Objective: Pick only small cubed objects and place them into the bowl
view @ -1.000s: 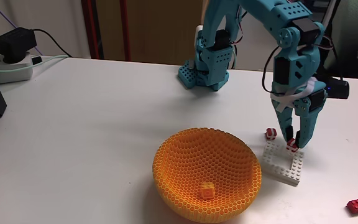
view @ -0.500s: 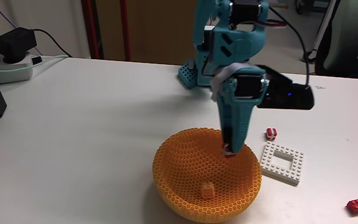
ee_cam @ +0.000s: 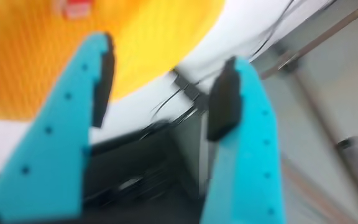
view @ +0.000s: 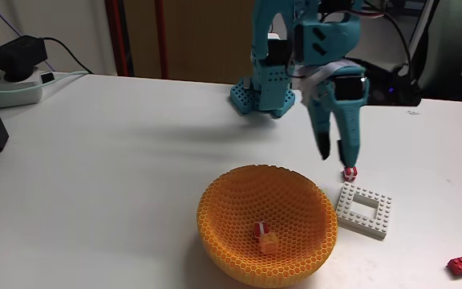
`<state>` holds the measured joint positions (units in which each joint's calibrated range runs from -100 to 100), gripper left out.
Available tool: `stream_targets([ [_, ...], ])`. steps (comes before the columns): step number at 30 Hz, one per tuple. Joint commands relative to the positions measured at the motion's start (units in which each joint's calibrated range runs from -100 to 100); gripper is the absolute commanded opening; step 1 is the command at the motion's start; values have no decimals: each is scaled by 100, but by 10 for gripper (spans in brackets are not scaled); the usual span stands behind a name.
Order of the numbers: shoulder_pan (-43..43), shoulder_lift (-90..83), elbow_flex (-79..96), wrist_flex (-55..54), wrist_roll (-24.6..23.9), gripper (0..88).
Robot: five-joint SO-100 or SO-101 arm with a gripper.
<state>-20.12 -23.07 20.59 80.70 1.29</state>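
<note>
Open table left of bowl (view: 215, 210); white frame plate (view: 365, 211) just right.

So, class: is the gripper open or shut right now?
Open. In the wrist view the gripper shows a clear gap between its fingers, with nothing held; the fixed view shows them spread above the table.

The arm (view: 311, 56) is teal plastic, built of blocky printed segments with black servo bodies set into the joints. A white band wraps the wrist, and dark cables run along the links. Its tool (view: 337, 154) has two tapering teal fingers (ee_cam: 55, 124) with black inner pads and small screw holes.
</note>
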Motion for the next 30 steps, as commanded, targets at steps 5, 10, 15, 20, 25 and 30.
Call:
stream_targets([
  [5, -1539, -165, 1499, -181, -10, 222],
  [10, -2443, 858, 1614, -737, -73, 223],
  [15, -2844, 1284, 1653, -980, -156, 222],
  [20, -2751, 1284, 1691, -1024, -117, 222],
  [25, -2536, 1284, 1778, -1145, -54, 218],
  [30, -2378, 1284, 1951, -1371, -10, 217],
])
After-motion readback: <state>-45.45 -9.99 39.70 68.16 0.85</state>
